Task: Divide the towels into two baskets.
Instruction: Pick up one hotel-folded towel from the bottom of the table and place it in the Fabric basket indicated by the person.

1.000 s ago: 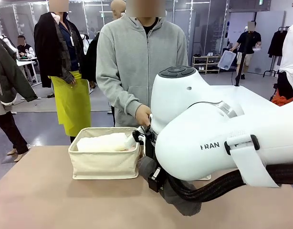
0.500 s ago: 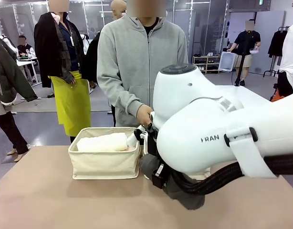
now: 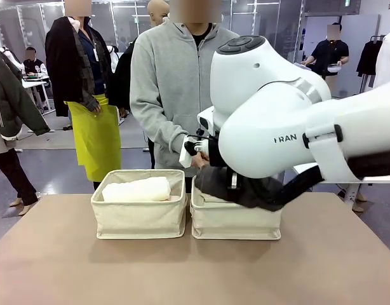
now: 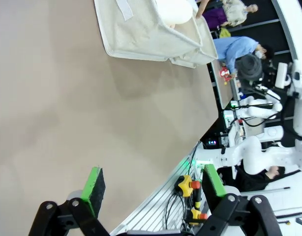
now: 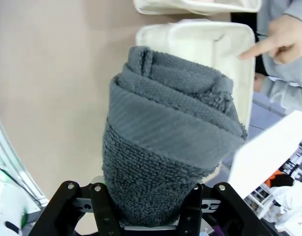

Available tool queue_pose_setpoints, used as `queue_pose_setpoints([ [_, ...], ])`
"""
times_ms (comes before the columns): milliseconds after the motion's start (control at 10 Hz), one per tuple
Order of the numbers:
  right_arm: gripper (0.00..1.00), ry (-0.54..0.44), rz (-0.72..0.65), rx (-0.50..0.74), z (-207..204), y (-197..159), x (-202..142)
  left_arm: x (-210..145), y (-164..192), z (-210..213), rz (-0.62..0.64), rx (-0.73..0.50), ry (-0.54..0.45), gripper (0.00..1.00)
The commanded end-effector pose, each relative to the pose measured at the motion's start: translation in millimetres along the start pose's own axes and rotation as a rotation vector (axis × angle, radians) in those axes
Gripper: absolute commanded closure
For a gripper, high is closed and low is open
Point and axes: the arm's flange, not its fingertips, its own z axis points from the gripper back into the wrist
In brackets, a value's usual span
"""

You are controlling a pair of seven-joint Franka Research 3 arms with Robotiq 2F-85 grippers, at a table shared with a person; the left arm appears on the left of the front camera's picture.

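Across the tan tabletop (image 3: pixel 87 267), your right gripper (image 5: pixel 146 209), clamped on the dark grey rolled terry towel (image 5: pixel 170 147), hangs just above the right-hand cream canvas basket (image 3: pixel 236 222), the roll lying roughly level across its top.

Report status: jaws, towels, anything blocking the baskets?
Right gripper shut on grey towel, above right basket. Left gripper open, holding nothing. Person's hand points at that basket's rim.

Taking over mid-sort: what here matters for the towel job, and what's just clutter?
Job:
dark grey towel, clamped in right gripper
white towel in left basket
right basket
person's pointing hand

Clutter:
white table
yellow-and-red cable plugs
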Motion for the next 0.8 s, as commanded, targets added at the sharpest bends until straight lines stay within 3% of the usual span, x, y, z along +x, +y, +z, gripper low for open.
queue_pose_setpoints([
  [0,0.62,0.005,0.091,0.013,-18,-33,13,0,-2,3,-0.012,-0.011,-0.013,0.00],
  [300,0.62,0.030,0.224,0.056,-52,-81,30,0,-2,3,-0.012,-0.011,-0.013,0.00],
  [400,0.62,0.072,0.223,0.078,-70,-101,36,0,-2,3,-0.012,-0.011,-0.013,0.00],
  [500,0.62,0.048,0.178,0.151,-95,-131,38,0,-2,3,-0.012,-0.011,-0.013,0.00],
  [700,0.62,0.069,0.186,0.258,-135,-153,39,0,-2,3,-0.012,-0.011,-0.013,0.00],
])
